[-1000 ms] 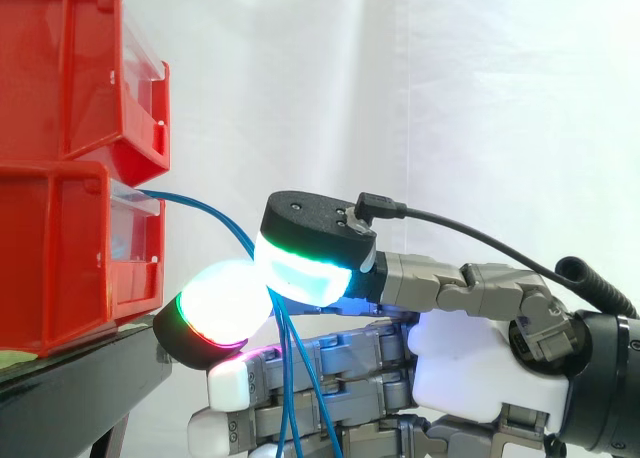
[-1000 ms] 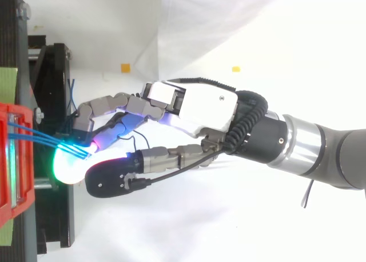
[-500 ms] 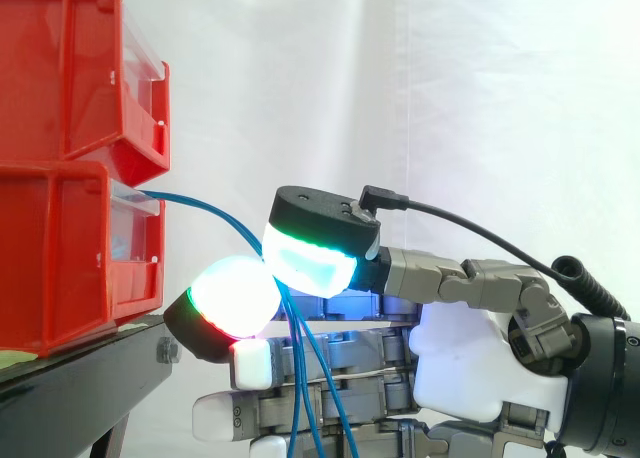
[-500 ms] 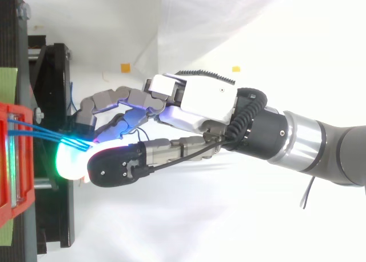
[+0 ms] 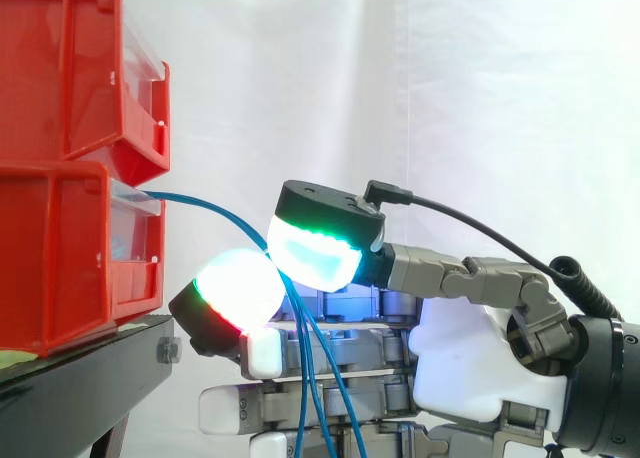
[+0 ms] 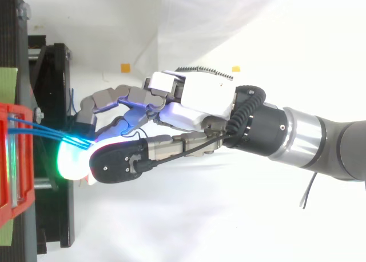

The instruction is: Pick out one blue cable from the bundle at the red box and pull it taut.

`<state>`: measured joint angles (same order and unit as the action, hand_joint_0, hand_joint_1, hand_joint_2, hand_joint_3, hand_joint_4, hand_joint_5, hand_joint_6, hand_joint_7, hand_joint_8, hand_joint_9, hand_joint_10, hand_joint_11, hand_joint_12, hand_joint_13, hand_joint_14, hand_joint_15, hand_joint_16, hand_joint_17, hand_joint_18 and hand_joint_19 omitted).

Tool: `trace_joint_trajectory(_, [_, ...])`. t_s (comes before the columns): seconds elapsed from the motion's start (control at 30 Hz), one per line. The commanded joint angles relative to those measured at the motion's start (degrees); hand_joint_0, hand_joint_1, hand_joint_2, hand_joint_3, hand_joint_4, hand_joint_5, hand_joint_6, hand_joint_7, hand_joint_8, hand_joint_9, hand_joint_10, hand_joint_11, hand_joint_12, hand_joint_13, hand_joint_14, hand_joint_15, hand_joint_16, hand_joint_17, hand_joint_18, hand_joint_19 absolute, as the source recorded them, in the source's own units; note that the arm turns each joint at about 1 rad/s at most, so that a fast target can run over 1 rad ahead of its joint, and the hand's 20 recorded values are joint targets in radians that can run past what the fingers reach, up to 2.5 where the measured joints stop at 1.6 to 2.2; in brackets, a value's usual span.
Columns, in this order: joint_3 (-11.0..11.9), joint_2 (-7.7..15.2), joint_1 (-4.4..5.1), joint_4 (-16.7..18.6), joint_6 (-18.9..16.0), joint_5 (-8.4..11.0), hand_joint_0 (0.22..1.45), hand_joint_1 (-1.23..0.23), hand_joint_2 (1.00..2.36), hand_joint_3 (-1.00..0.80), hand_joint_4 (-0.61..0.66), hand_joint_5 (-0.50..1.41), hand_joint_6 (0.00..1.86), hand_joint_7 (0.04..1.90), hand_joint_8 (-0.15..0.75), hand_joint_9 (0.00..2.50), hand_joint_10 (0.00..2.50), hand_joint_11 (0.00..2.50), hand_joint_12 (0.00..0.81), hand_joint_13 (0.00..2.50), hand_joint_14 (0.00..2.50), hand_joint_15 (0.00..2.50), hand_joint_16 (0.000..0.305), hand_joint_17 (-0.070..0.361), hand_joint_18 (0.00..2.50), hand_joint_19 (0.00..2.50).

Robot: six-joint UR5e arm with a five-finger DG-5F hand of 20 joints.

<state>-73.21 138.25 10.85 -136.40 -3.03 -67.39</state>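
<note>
The robot hand (image 5: 460, 368) comes in from the right with its thumb nearest. The thumb's black-backed fingertip pad (image 5: 320, 253) glows green and cyan. It presses against a finger pad (image 5: 238, 288) glowing white with a red and green rim. The hand is clamped: these two pads close on the thin blue cables (image 5: 215, 213) where the strands pass between them. How many of the strands are actually caught in the pinch cannot be told. Below the pinch the strands hang loose in front of the other fingers, which lie stretched out lower down.

From above, the cables (image 6: 40, 132) show as a few separate strands that leave the bin apart and converge at the pinch. In the side view they run in a shallow arc rather than a straight line.

They come out of the open front of the lower red plastic bin (image 5: 60, 258), which sits on the black stand (image 5: 70, 388) with its front near the stand's edge facing the hand. A second red plastic bin (image 5: 70, 68) is stacked on top. Behind everything hangs the white curtain (image 5: 500, 98).
</note>
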Motion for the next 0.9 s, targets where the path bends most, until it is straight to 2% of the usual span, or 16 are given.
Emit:
trace_joint_trajectory(0.0, [0.09, 0.0, -0.31, -0.09, -0.49, -0.73, 0.62, -0.56, 1.02, -0.1, 0.2, -0.16, 0.75, 0.98, 0.251, 0.95, 0.03, 0.78, 0.31, 0.84, 0.02, 0.45, 0.036, 0.081, 0.57, 0.55])
trace_joint_trajectory(0.27, [0.09, 0.0, -0.92, -0.18, -1.02, -1.52, 0.63, -0.56, 1.02, -0.1, 0.2, -0.16, 0.75, 0.99, 0.259, 1.04, 0.03, 0.93, 0.319, 0.98, 0.03, 0.63, 0.035, 0.078, 0.58, 0.55])
trace_joint_trajectory(0.4, [0.09, 0.0, -1.01, -0.18, -1.02, -1.78, 0.63, -0.56, 1.02, -0.1, 0.21, -0.16, 0.75, 0.98, 0.273, 1.11, 0.03, 1.11, 0.316, 1.11, 0.03, 0.83, 0.034, 0.077, 0.6, 0.55])
trace_joint_trajectory(0.77, [0.09, -0.09, -1.27, -0.18, -1.1, -1.78, 0.63, -0.55, 1.02, -0.11, 0.21, -0.17, 0.75, 0.98, 0.272, 1.21, 0.03, 1.41, 0.282, 1.32, 0.03, 1.31, 0.04, 0.091, 0.83, 0.88])
trace_joint_trajectory(0.83, [0.09, -0.09, -1.27, -0.18, -1.1, -1.96, 0.63, -0.55, 1.02, -0.11, 0.21, -0.17, 0.76, 0.98, 0.272, 1.22, 0.02, 1.43, 0.28, 1.33, 0.03, 1.34, 0.04, 0.09, 0.83, 0.9])
trace_joint_trajectory(0.87, [0.09, -0.09, -1.27, -0.27, -1.19, -3.01, 0.63, -0.54, 1.03, -0.12, 0.21, -0.17, 0.76, 0.98, 0.272, 1.22, 0.02, 1.43, 0.276, 1.34, 0.02, 1.35, 0.04, 0.091, 0.83, 0.9])
